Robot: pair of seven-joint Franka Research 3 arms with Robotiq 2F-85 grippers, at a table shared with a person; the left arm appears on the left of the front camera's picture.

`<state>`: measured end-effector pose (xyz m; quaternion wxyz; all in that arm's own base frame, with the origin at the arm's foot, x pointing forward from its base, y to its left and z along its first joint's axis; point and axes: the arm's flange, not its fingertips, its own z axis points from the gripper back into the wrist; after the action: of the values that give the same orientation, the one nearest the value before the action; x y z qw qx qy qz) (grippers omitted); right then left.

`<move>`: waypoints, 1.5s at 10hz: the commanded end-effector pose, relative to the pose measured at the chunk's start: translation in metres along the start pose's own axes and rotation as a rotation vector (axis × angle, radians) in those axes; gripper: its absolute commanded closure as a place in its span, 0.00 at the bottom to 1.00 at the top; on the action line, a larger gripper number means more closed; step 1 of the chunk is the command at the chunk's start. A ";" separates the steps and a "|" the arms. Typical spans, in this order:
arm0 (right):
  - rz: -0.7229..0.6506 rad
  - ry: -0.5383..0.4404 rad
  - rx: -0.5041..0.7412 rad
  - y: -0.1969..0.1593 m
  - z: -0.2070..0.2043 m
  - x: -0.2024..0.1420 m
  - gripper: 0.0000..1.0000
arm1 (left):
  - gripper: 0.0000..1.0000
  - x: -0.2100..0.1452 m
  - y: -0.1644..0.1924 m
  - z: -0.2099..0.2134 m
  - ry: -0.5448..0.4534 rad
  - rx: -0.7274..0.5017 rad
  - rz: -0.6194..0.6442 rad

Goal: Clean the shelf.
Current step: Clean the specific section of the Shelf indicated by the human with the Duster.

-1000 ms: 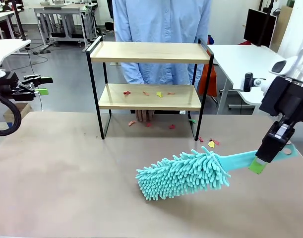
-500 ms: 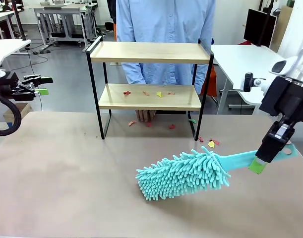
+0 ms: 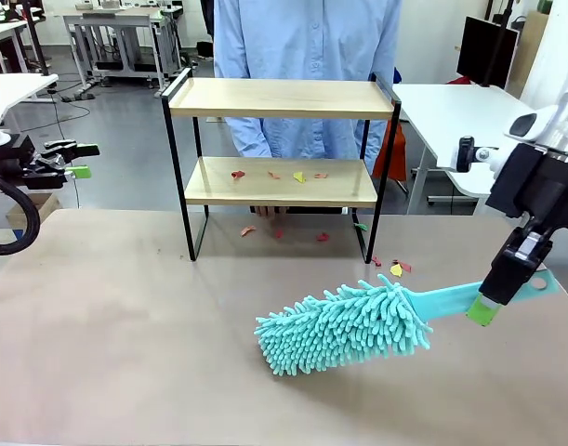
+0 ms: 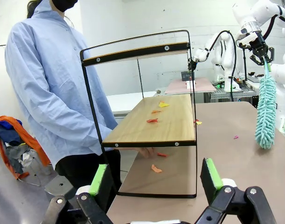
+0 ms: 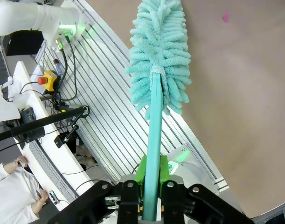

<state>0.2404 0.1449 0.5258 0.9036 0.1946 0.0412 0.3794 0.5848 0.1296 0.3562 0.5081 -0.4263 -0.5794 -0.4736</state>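
Person's hand [image 4: 147, 151] has drawn back under the shelf [image 3: 279, 181]. Right tool [image 3: 489, 303] is clamped on the duster [image 3: 358, 321], with the shelf beyond it to its left. Left tool [image 3: 79, 160] has its fingers apart.

Head of duster [image 3: 344, 327]: fluffy teal cloth strands, soft-looking. Its handle [image 3: 446, 300]: smooth teal plastic, a bit glossy. Under it the table [image 3: 125, 334]: matt beige, smooth. Behind the head, shelf [image 3: 279, 98]: boards of light wood, matt; frame thin black metal. By handle, scraps [image 3: 396, 269]: thin, matt, material unclear.
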 end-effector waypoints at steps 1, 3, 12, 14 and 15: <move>-0.014 -0.005 0.013 0.002 0.006 0.003 0.88 | 0.00 0.002 0.000 0.000 0.001 0.000 -0.008; -0.014 -0.005 0.013 0.002 0.006 0.003 0.88 | 0.00 0.002 0.000 0.000 0.001 0.000 -0.008; -0.014 -0.005 0.013 0.002 0.006 0.003 0.88 | 0.00 0.002 0.000 0.000 0.001 0.000 -0.008; -0.014 -0.005 0.013 0.002 0.006 0.003 0.88 | 0.00 0.002 0.000 0.000 0.001 0.000 -0.008; -0.014 -0.005 0.013 0.002 0.006 0.003 0.88 | 0.00 0.002 0.000 0.000 0.001 0.000 -0.008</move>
<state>0.2405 0.1449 0.5258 0.9036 0.1946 0.0412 0.3794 0.5848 0.1296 0.3562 0.5081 -0.4263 -0.5795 -0.4736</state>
